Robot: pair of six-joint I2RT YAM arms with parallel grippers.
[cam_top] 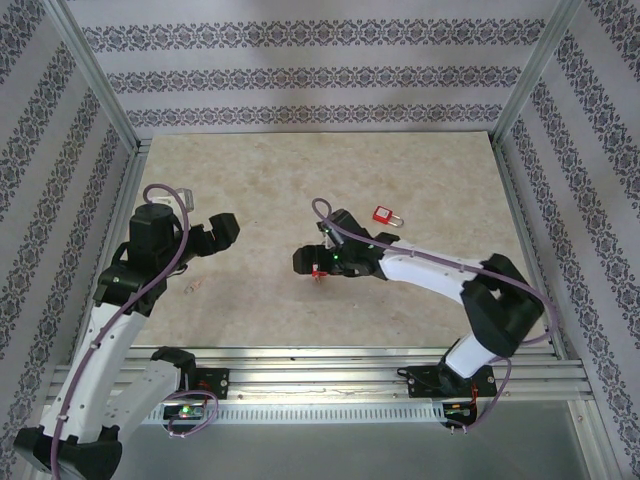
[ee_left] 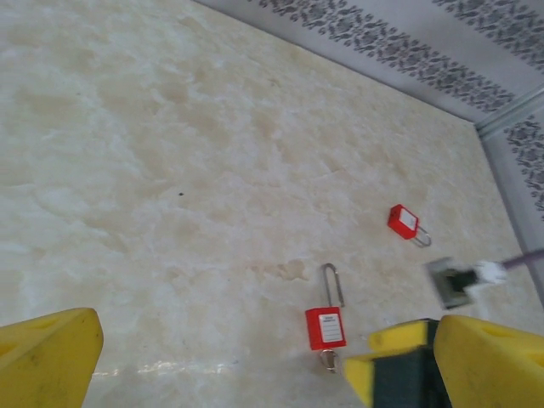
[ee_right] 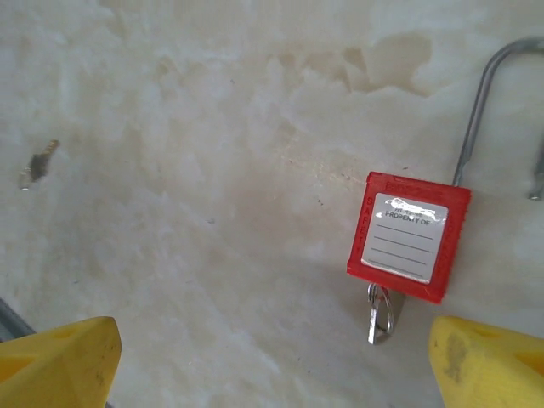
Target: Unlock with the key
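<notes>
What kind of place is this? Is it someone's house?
Probably not a house, more likely a robot practice booth: the left arm and right arm stand on a metal rail, patterned panels wall in the tabletop, and a red padlock lies ready.

White-black arms (cam_top: 430, 270) carry purple cables (cam_top: 160, 187), yellow fingertips (ee_right: 55, 365).

I work in a robot test cell, a lab rig rather than a home or shop. My table (cam_top: 420, 170) has a marble-look top, boxed in by thin panels (cam_top: 320, 75) papered in striped floral print and held by bare aluminium posts (cam_top: 93, 70). My arms (cam_top: 425, 272) are bolted to slotted aluminium rails (cam_top: 330, 365) at the near edge, purple cables (cam_top: 440, 263) running along them. Red padlocks (ee_left: 325, 327) lie on the top as props.
</notes>
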